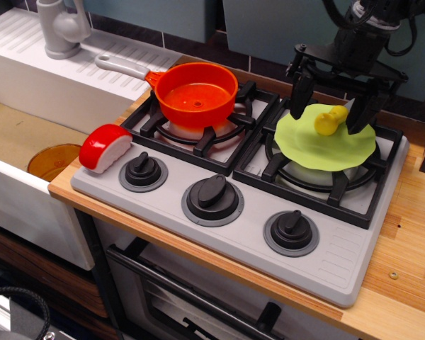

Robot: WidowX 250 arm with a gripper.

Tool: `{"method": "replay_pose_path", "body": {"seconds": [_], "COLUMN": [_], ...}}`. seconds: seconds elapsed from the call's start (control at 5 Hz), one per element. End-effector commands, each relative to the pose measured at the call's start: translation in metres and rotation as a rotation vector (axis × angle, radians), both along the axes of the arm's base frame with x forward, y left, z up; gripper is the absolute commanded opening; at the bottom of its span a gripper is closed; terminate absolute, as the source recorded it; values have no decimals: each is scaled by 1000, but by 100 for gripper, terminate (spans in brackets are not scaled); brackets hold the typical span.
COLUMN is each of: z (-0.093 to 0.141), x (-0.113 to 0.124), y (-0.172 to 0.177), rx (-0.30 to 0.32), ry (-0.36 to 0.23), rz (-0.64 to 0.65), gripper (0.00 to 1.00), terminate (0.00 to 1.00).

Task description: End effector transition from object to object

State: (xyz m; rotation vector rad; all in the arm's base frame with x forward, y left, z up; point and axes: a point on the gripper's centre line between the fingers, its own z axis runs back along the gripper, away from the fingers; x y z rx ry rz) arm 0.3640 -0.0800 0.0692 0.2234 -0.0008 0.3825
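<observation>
My black gripper [330, 105] hangs over the right burner at the back right, cables above it. Its two dark fingers [301, 92] point down and stand apart, one on each side of a yellow toy on a light green plate [326, 139] that lies on the right burner. The fingers do not press the toy. An orange pot [196, 94] with a grey handle sits on the left burner, well to the gripper's left.
A grey toy stove [219, 205] with three black dials sits on a wooden counter [404, 269]. A red and white sushi piece [105, 147] lies at the stove's front left corner. A white sink with a grey tap [60, 28] and an orange plate [53, 161] is at left.
</observation>
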Motion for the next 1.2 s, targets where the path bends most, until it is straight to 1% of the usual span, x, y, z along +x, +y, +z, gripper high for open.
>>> {"method": "replay_pose_path", "body": {"seconds": [0.0,0.4,0.6,0.8,1.0], "z": [0,53,74,91,97], "x": [0,-9,-13,-20,-28], "y": [0,-12,-13,-6,17], "rx": [0,13,25,43,-14], "ry": [0,98,142,176,126], "rz": [0,31,37,29,-42], "gripper": [100,100,100,100,100], "terminate": [0,0,0,0,0]}}
